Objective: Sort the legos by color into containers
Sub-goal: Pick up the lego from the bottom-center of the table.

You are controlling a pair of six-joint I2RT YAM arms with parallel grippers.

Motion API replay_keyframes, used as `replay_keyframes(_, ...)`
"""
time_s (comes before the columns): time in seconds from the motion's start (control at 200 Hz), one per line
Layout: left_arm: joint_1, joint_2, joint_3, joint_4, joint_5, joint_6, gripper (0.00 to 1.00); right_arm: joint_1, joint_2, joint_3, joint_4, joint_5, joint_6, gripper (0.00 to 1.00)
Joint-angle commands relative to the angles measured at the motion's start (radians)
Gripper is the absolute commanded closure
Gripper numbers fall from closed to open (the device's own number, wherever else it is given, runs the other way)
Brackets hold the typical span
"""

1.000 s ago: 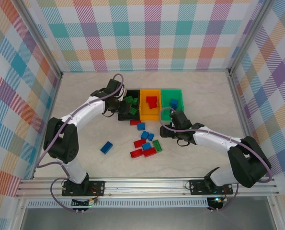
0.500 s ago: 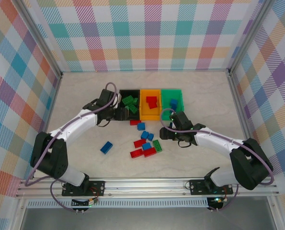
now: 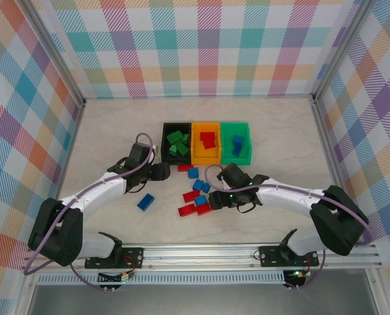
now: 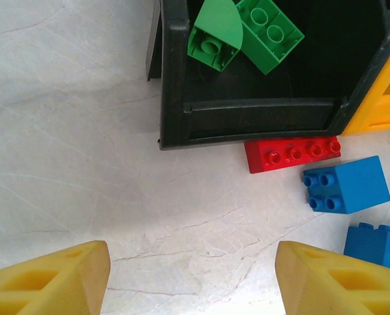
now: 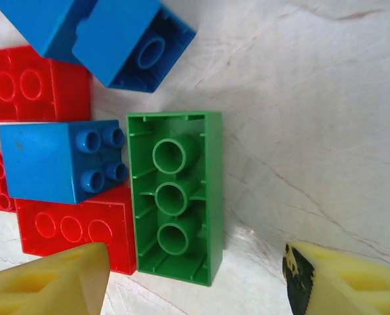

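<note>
Left gripper open wide, empty, over bare table at the black bin's near corner. Right gripper open wide, empty, over an upturned green brick among loose bricks, mid-table.

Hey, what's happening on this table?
A two-armed robot is sorting legos by color. Green bricks lie in the black bin, red bricks in the orange bin, blue bricks in the green bin. The right end effector hangs open over an upside-down green brick; the left end effector, open and empty, faces the black bin.
</note>
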Motion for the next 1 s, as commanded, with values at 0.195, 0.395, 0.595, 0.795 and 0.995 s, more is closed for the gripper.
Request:
replay_keyframes(0.195, 0.003, -0.039, -0.022, 0.033, -0.005, -0.016, 0.33, 0.035, 0.09, 0.085, -0.025, 0.068, 0.006, 0.33)
replay_keyframes(0.395, 0.002, -0.046, -0.041, 0.037, -0.003, -0.017, 0.33, 0.034, 0.109, 0.071, -0.05, 0.122, 0.019, 0.41)
replay_keyframes(0.595, 0.002, -0.045, -0.05, 0.048, -0.008, -0.022, 0.33, 0.032, 0.107, 0.061, -0.042, 0.143, 0.032, 0.56)
replay_keyframes(0.795, 0.002, -0.051, -0.057, 0.051, -0.008, -0.031, 0.33, 0.03, 0.09, 0.076, -0.03, 0.143, 0.029, 0.65)
replay_keyframes(0.995, 0.002, -0.083, -0.064, 0.013, -0.024, -0.032, 0.33, 0.017, 0.051, 0.109, -0.029, 0.161, 0.016, 0.66)
